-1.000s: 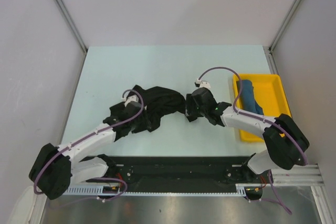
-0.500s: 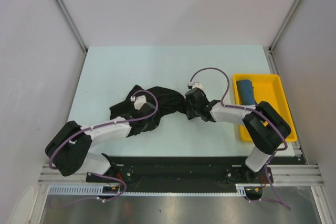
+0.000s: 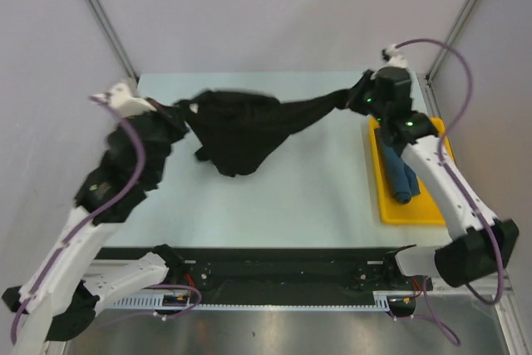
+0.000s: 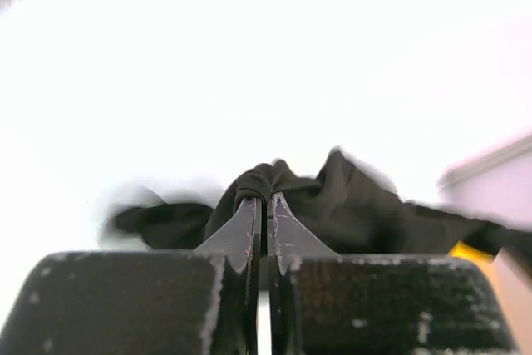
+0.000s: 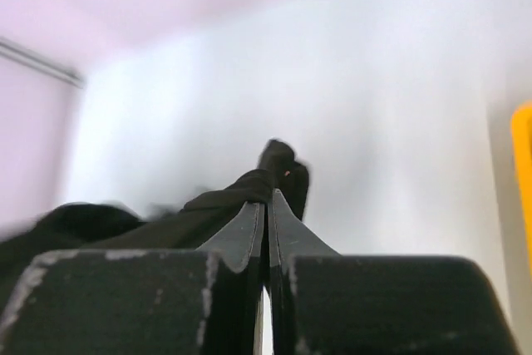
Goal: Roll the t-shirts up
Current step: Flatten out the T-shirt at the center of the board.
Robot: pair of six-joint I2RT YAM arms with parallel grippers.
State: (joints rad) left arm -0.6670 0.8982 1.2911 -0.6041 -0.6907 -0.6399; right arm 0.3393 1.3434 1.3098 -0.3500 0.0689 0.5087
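A pale table [image 3: 249,205] sits between grey walls [image 3: 50,81], with a yellow tray [image 3: 416,215] at its right edge. The black tee [image 3: 237,130] hangs above the far half of the table, strung between your two arms. Its middle sags in a loose point toward the surface.

Judge it as light, limp cloth. It has no stiffness to hold a shape, it drapes wherever it lacks support, and it bunches if you take it by a fold. Hold it at an edge or corner, hem or shoulder, so that it spreads flat when you lay it down to roll.

Your left gripper [image 4: 262,203] is clenched, with a wad of black cloth pinched between its jaws. Your right gripper [image 5: 267,197] is clamped the same way on the other end. Both wrist views are blurred, so you cannot tell which part of the garment each one has.

The teal tee [image 3: 403,174] lies in the tray, touched by neither gripper.
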